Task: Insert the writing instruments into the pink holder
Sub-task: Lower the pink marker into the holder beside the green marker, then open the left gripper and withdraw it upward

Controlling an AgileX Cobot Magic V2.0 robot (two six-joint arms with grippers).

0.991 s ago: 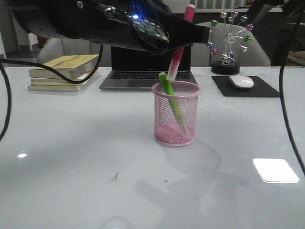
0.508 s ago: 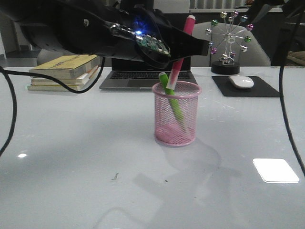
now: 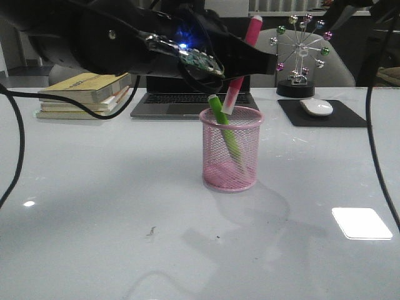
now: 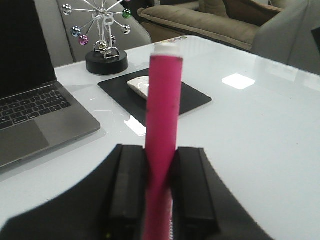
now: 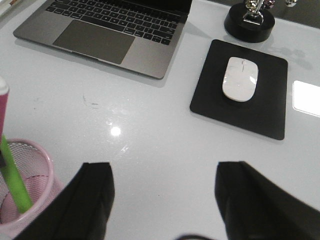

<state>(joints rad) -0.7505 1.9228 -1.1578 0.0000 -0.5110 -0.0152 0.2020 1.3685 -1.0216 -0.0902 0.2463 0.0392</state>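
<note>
In the front view the left gripper (image 3: pixel 250 59) is reaching in from the left above the pink holder (image 3: pixel 230 149), its jaws pinching the pink marker (image 3: pixel 240 62) partway up its barrel. The marker's long axis is leaning — top end tilting up and to the right, lower end (image 3: pixel 227 101) pointing down and left, sitting at about rim level over the cup's mouth; whether it is already inside the rim is hard to tell. The green marker (image 3: pixel 224 127) is already resting inside the holder, slanting the opposite way with its top poking above the rim. In the left wrist view the left gripper (image 4: pixel 159 187) is clamping narrowly on the pink marker (image 4: pixel 162 120), which is rising straight up between the fingers (image 4: pixel 131 185) toward a whitish tip. So the holder is lying directly below this gripper, and the coming move looks like a straight descent along the marker's axis. In the right wrist view the right gripper (image 5: pixel 162 192) is standing wide apart and holding nothing, hovering over bare table, with the holder (image 5: pixel 27 187) and green marker (image 5: pixel 14 177) off to one side near it.
</note>
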